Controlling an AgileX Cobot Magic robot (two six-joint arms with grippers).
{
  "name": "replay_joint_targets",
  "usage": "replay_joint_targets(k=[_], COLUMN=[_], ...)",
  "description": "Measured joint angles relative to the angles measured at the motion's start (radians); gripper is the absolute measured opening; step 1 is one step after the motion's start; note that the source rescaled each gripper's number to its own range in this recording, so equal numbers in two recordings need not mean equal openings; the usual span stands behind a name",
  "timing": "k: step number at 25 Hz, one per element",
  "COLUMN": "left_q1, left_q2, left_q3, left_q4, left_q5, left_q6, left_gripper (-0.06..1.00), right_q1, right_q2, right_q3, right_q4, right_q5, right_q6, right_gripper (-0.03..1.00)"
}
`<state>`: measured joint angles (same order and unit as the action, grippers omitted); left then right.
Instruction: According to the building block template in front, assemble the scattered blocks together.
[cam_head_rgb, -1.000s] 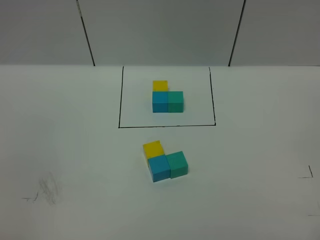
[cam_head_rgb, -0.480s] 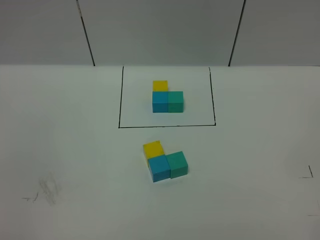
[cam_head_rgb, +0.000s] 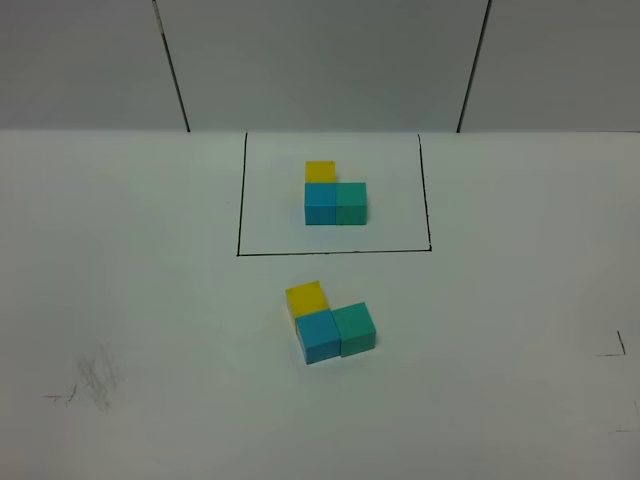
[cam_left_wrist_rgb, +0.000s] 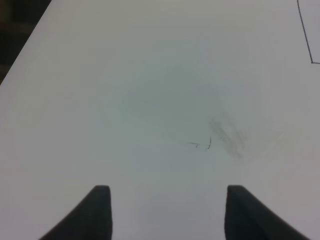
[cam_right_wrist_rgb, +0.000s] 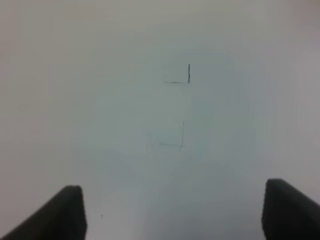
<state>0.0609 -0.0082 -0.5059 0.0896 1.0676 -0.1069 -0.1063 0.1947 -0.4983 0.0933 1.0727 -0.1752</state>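
The high exterior camera looks down and forward over the matte white tabletop (cam_head_rgb: 150, 300) toward the grey back wall, taking in the thin black drawn rectangle (cam_head_rgb: 238, 200) from moderate range. Each wrist camera hangs close above the tabletop, tilted forward past its dark fingertips (cam_left_wrist_rgb: 97, 210). The left wrist view shares the rectangle's corner and the grey pencil smudge (cam_left_wrist_rgb: 227, 135) with the high view; the right wrist view shares faint pencil corner marks (cam_right_wrist_rgb: 182, 80).
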Motion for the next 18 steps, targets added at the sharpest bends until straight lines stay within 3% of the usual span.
replay_joint_targets(k=[3,9,18], left_q1=[0.0,0.0,0.0], left_q2=[0.0,0.0,0.0], left_q3=[0.0,0.0,0.0], left_q4=[0.0,0.0,0.0], left_q5=[0.0,0.0,0.0], left_q6=[0.002,0.001,0.001], left_gripper=[0.12,0.12,0.12], right_q1=[0.029,0.169,0.224], right_q2=[0.0,-0.124,-0.199], right_q3=[0.0,0.0,0.0], right_q4=[-0.003,-0.002,-0.003], right_q5=[0.0,-0.003,-0.003], right_q6=[0.001,0.001,0.004], right_gripper=[0.53,0.34,0.08])
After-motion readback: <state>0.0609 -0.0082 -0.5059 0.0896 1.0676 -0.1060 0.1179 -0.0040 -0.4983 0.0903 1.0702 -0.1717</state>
